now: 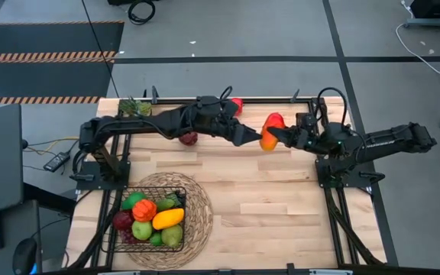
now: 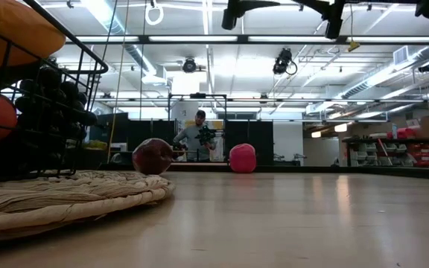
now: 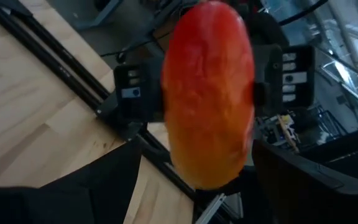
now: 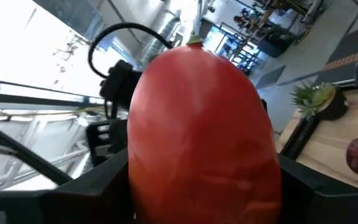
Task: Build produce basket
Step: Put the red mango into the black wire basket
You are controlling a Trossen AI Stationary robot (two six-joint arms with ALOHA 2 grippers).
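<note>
A red-and-orange mango hangs in the air over the far middle of the table, between my two grippers. My right gripper reaches in level from the table's right and is shut on it. My left gripper comes level from the left and is open; its fingers stand on either side of the mango's end without plainly touching it. The black wire basket, holding several pieces of produce, stands on a round woven mat at the near left. My right gripper pinches the mango by its two sides, about halfway along, between its two fingers. The fingers come level from the table's right and lie across the fruit. The mango is lifted clear of the table, red end toward the far edge, orange end nearer.
A dark red apple lies under the left arm, and another red fruit lies at the far edge. A small potted plant stands at the far left corner. Bare wood lies near and right. A person stands beyond the table.
</note>
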